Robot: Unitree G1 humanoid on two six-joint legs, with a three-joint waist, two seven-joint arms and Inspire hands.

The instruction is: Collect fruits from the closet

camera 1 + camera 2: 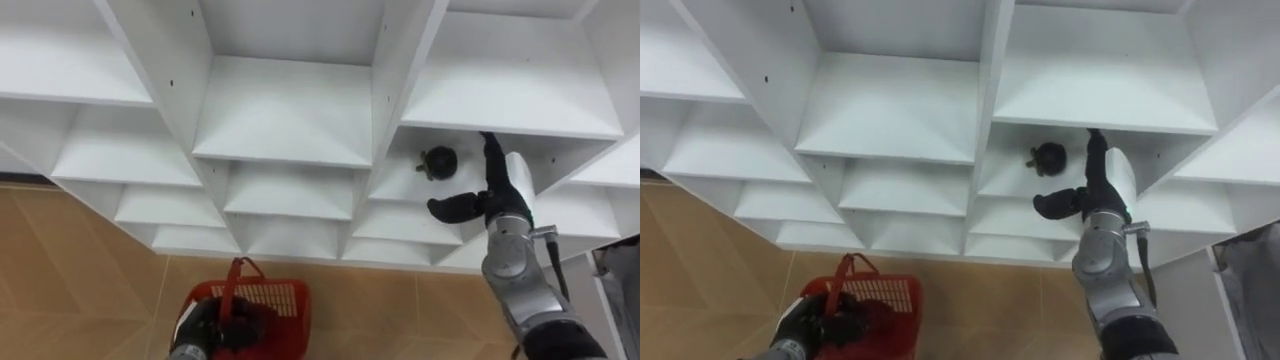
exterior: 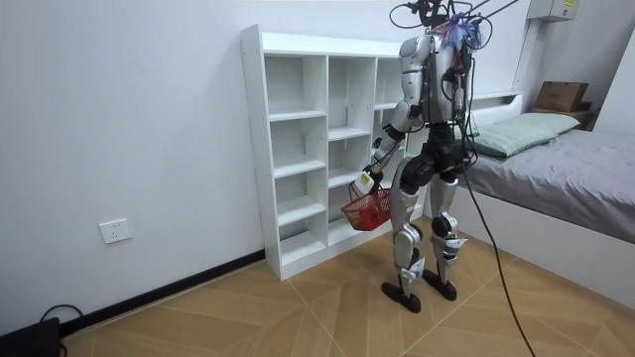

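Observation:
A dark round fruit (image 1: 438,160) (image 1: 1048,156) with a small stem cap lies on a shelf board in a right-hand compartment of the white closet (image 1: 290,150). My right hand (image 1: 497,192) (image 1: 1100,190) is raised inside that compartment, just right of the fruit and apart from it, open with fingers pointing forward and thumb stretched toward the fruit. Low on the left, my left hand (image 1: 203,325) (image 1: 812,320) is shut on the handle of a red mesh basket (image 1: 272,302) (image 1: 885,297). The basket (image 2: 369,210) hangs at knee height in front of the closet (image 2: 298,149).
The closet is a grid of open white compartments with thin upright dividers; the others in view hold nothing. Wooden floor (image 1: 90,270) lies below. A bed (image 2: 566,169) stands close behind the robot at the room view's right.

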